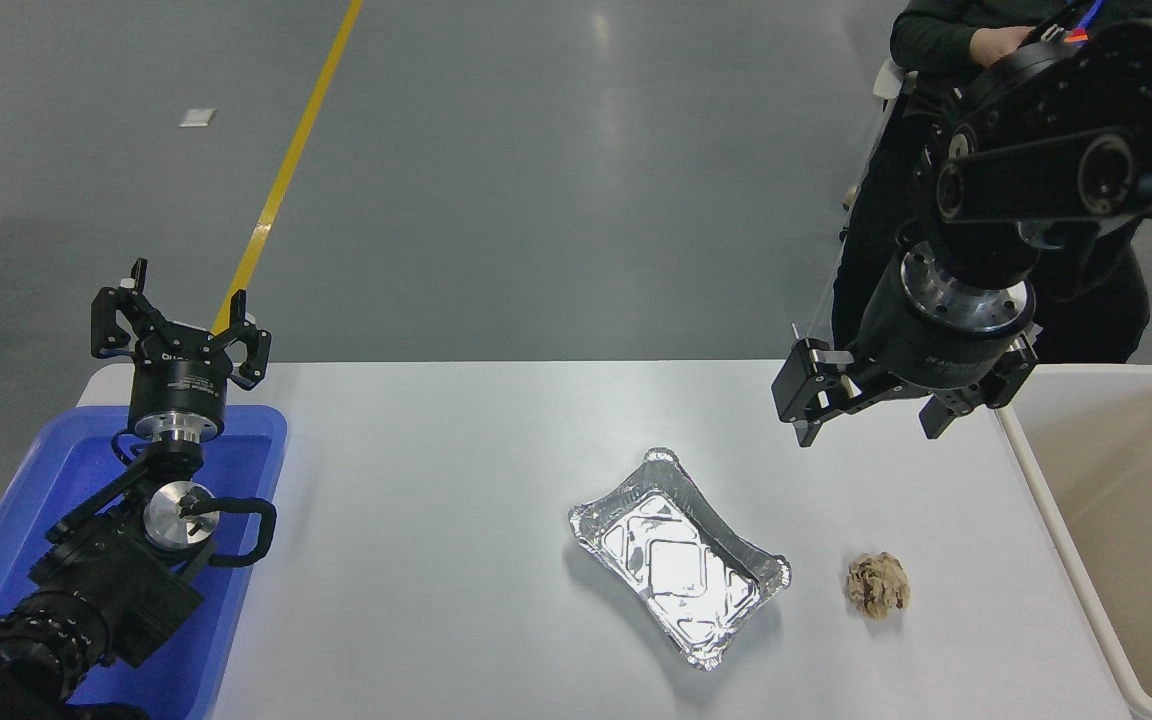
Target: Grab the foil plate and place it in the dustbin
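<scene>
The left gripper [179, 322] rests spread and empty over the blue tub [236, 600]. The foil plate [678, 556] lies on the table, below-left of the right gripper's [871, 418] wide, empty jaws; the dustbin [1056, 520] sits right of them.

A single head view is provided, taken from high on the robot's side, directed forward and downward. The white table [456, 470] is seen near; grey floor [536, 180] is seen beyond its far edge.

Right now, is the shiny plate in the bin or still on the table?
On the table. The foil plate lies flat, left of the dustbin.
</scene>
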